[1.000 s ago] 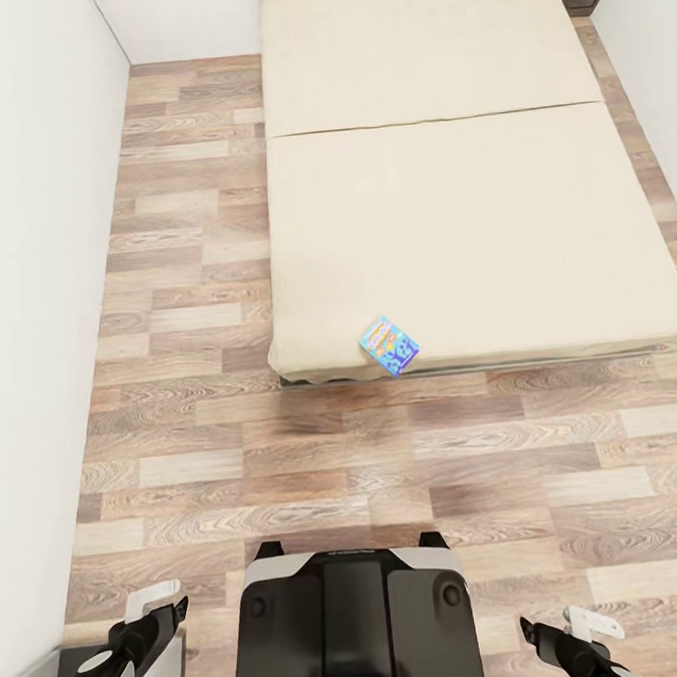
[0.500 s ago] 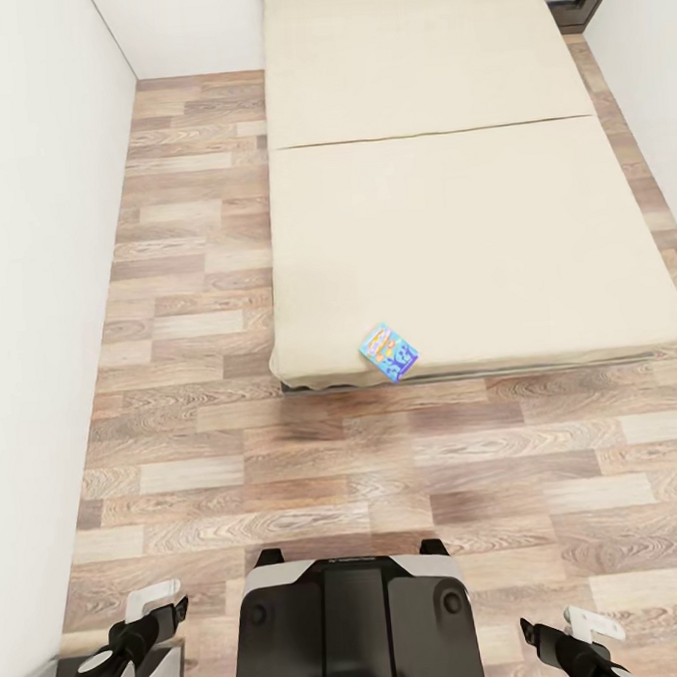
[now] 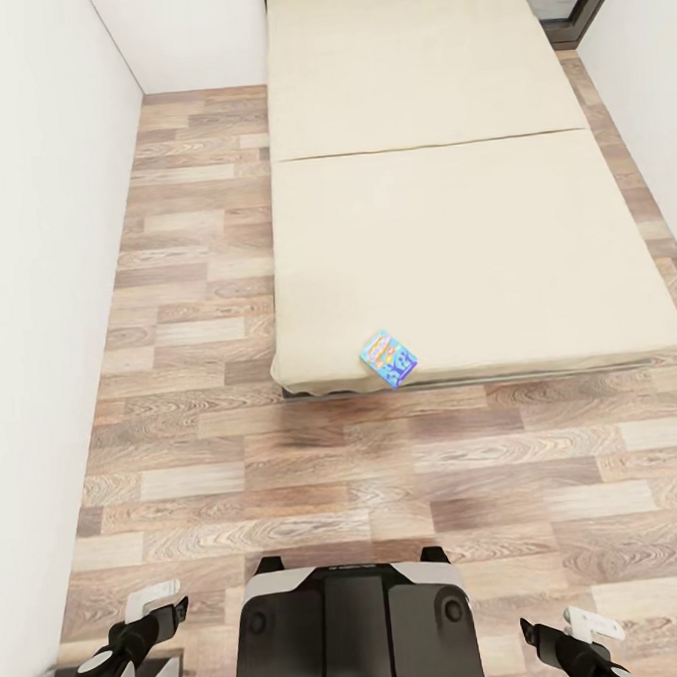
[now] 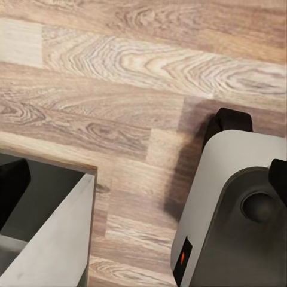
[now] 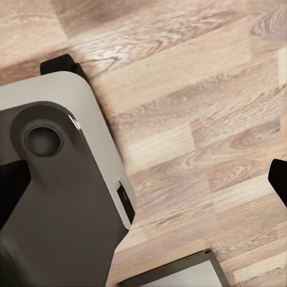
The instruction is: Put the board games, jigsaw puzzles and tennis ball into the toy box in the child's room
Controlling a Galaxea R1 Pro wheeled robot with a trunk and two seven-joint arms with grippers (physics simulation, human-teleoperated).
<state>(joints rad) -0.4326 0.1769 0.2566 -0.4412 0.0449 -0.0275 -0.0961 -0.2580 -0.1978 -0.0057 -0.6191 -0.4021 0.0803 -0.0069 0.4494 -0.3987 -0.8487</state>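
Sam: Grippers, left (image 3: 155, 612) and right (image 3: 585, 632), hang low, holding nothing. How open? Can't tell.
Mia: Small blue game (image 3: 390, 357) sits at the bed's (image 3: 452, 221) near edge. A bump could push it off.
Sam: Both wrist views: floor (image 4: 119, 78) and robot base (image 5: 66, 197).

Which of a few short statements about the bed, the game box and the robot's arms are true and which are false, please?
1. A small blue game box lies near the foot edge of the bed. True.
2. The box lies on the floor. False: it is on the bed's beige cover.
3. The left gripper holds the box. False: it is low beside the robot's base, away from the box.
4. The floor is wood plank. True.
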